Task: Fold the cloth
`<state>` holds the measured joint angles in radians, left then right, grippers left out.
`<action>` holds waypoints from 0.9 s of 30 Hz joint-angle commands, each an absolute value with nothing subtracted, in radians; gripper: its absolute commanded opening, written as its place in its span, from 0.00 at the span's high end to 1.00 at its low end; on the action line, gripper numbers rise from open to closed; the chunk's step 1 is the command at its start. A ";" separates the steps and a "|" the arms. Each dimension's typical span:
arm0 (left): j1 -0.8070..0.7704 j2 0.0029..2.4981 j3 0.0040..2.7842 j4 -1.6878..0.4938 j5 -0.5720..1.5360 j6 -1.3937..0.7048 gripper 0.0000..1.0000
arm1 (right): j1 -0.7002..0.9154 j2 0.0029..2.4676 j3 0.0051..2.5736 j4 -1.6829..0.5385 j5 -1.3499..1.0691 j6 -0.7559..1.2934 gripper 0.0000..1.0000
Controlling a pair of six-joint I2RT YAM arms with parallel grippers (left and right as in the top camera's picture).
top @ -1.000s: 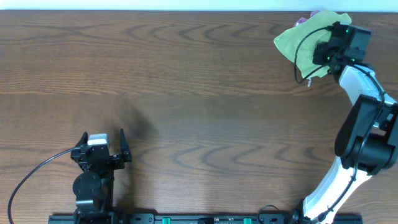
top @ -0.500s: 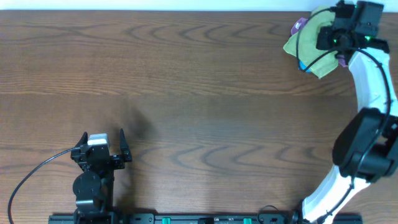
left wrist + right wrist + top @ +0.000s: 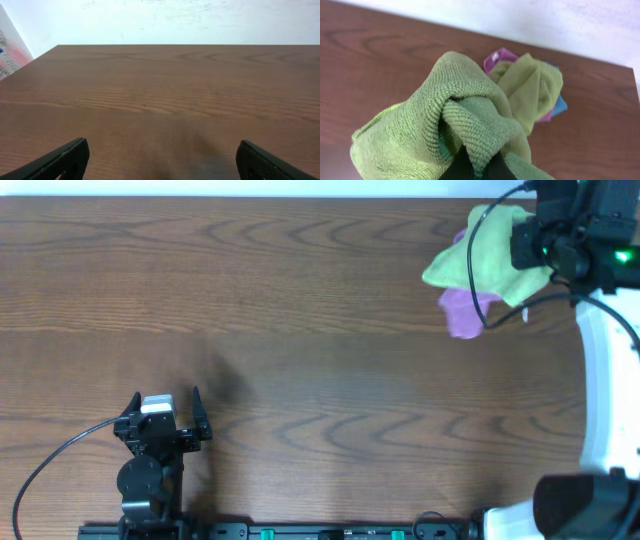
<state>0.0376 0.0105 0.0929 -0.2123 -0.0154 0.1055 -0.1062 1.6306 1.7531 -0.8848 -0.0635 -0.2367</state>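
Observation:
The lime cloth hangs bunched from my right gripper at the far right of the table. In the right wrist view the right gripper is shut on a fold of the cloth, which fills the foreground. I see a small white tag just below the cloth in the overhead view. A purple cloth shows just under the lime cloth's lower edge in the overhead view. I cannot tell whether it hangs with the cloth or lies on the table. My left gripper is open and empty at the near left, also seen in the left wrist view.
In the right wrist view a pile lies behind the held cloth near the table's far edge: a duller green cloth, a purple cloth and a blue bit. The wooden table stretches between the arms.
My right gripper has stayed at the far right with the lime cloth in it. The cloth now spreads further left, and a purple cloth shows below it.

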 commanded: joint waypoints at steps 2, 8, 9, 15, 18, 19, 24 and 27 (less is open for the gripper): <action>0.041 0.006 0.075 -0.249 -0.032 0.112 0.05 | -0.073 1.534 1.770 -0.922 -0.087 -0.259 0.99; 0.041 0.006 0.075 -0.249 -0.032 0.112 0.05 | -0.049 1.423 1.770 -0.951 -0.082 -0.264 0.99; 0.041 0.006 0.075 -0.249 -0.032 0.112 0.05 | -0.049 1.415 1.770 -0.954 -0.078 -0.268 0.99; 0.041 0.006 0.075 -0.249 -0.032 0.112 0.05 | -0.052 1.447 1.748 -0.950 -0.038 -0.287 0.99; 0.041 0.006 0.075 -0.249 -0.033 0.112 0.05 | -0.070 1.512 1.737 -0.926 -0.022 -0.289 0.99; 0.041 0.006 0.075 -0.249 -0.032 0.112 0.05 | -0.080 1.544 1.737 -0.915 -0.023 -0.289 0.99; 0.041 0.006 0.075 -0.249 -0.032 0.112 0.05 | -0.131 1.680 1.737 -0.817 -0.013 -0.290 0.99; 0.041 0.006 0.075 -0.249 -0.033 0.112 0.05 | -0.166 1.749 1.737 -0.739 0.020 -0.302 0.99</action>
<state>0.0376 0.0105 0.0929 -0.2127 -0.0154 0.1055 -0.1318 1.7081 1.7397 -0.7742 -0.0254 -0.2794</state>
